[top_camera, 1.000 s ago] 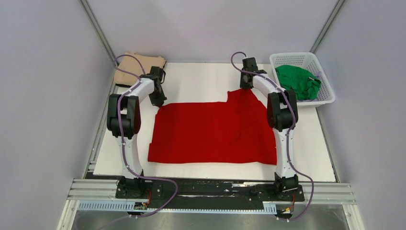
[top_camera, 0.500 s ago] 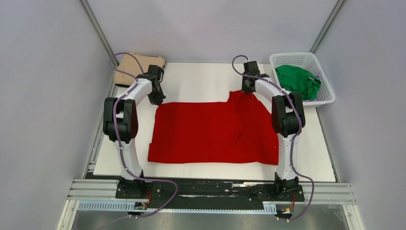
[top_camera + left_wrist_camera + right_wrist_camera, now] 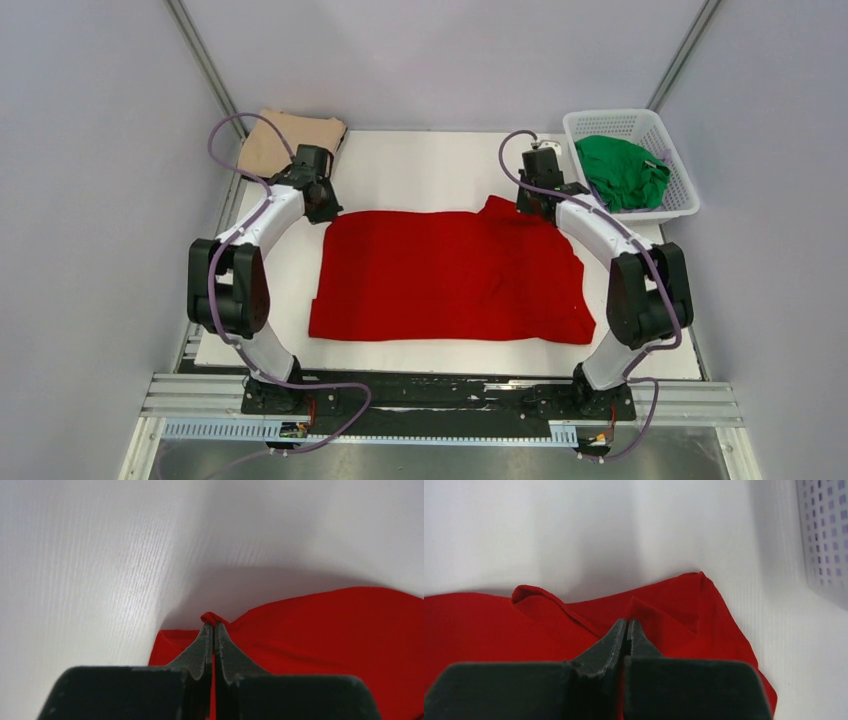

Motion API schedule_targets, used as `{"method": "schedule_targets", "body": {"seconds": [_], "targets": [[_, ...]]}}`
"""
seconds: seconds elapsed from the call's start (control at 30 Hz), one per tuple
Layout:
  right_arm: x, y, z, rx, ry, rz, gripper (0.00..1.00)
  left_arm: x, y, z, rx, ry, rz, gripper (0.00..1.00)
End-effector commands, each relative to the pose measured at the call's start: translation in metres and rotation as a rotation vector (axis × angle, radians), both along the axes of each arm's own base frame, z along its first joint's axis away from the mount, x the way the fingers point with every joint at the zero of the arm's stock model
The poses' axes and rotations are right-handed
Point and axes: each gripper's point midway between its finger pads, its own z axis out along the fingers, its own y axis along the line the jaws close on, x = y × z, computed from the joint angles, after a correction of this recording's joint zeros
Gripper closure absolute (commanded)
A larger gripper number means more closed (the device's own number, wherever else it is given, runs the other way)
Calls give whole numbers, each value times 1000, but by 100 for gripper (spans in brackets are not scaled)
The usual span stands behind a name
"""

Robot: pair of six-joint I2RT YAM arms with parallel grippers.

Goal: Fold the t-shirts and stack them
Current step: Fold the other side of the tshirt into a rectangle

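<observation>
A bright red t-shirt (image 3: pixel 450 275) lies spread across the middle of the white table top. My left gripper (image 3: pixel 325 212) is at its far left corner. In the left wrist view that gripper (image 3: pixel 213 625) is shut, and a small fold of the red t-shirt (image 3: pixel 325 630) pokes out at the tips. My right gripper (image 3: pixel 530 207) is at the far right corner, where the cloth is bunched. In the right wrist view it (image 3: pixel 626 622) is shut on a raised peak of the red t-shirt (image 3: pixel 674 605). A tan t-shirt (image 3: pixel 290 135) lies folded at the far left. A green t-shirt (image 3: pixel 620 170) is crumpled in the basket.
The white lattice basket (image 3: pixel 640 118) stands at the far right on the table top, and its wall (image 3: pixel 824 535) shows close to the right gripper. Grey walls close in the sides and back. The white table top (image 3: pixel 420 165) shows bare behind the red shirt.
The right gripper has closed on the shirt's far right corner and shifted right and nearer, rumpling the cloth. Both elbows have swung outward and down. The left gripper keeps its hold.
</observation>
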Motion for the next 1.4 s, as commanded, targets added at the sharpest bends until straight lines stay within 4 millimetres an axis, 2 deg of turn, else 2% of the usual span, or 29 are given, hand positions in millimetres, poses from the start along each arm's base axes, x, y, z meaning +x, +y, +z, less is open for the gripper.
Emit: {"method": "schedule_targets", "body": {"seconds": [0.0,0.03,0.07,0.2,0.23,0.27,0.43,0.47,0.5,0.53,0.77,0.87,0.9,1.07,1.2,1.27,1.37], "targets": [[-23,-11,26,21,-48,-63,100,-5,-8,19,-23,-91,-48,100],[-30,-12,29,25,-47,-65,100,-6,-9,26,-28,-116,-51,100],[-36,-13,30,28,-42,-64,100,-11,-8,22,-27,-108,-53,100],[-63,-19,30,27,-12,-71,100,-25,-8,34,-38,-160,-65,100],[-70,-20,31,29,-7,-75,100,-30,-8,29,-40,-153,-67,100],[-76,-21,32,32,1,-78,100,-32,-10,35,-49,-176,-72,100],[-108,-29,38,40,33,-98,100,-49,-10,36,-71,-198,-77,100],[-114,-31,39,39,40,-101,100,-51,-10,42,-77,-221,-79,100],[-119,-32,39,39,47,-103,100,-56,-10,38,-78,-214,-79,100],[-124,-33,39,39,55,-105,100,-58,-10,44,-86,-237,-80,100],[-158,-35,33,54,132,-110,100,-89,-7,33,-116,-242,-59,100],[-170,-33,29,70,164,-107,100,-105,-1,21,-107,-224,-29,100],[-174,-31,27,81,177,-100,100,-107,0,22,-111,-236,-19,100],[-194,-16,11,152,271,-89,99,-119,4,4,-113,-201,21,100],[-222,-9,-5,198,410,-119,94,-125,5,-7,-119,-173,45,93],[-246,-7,-14,216,518,-147,88,-132,8,-11,-122,-158,72,89],[-279,2,-20,285,622,-155,77,-153,12,-11,-128,-131,113,75]]}}
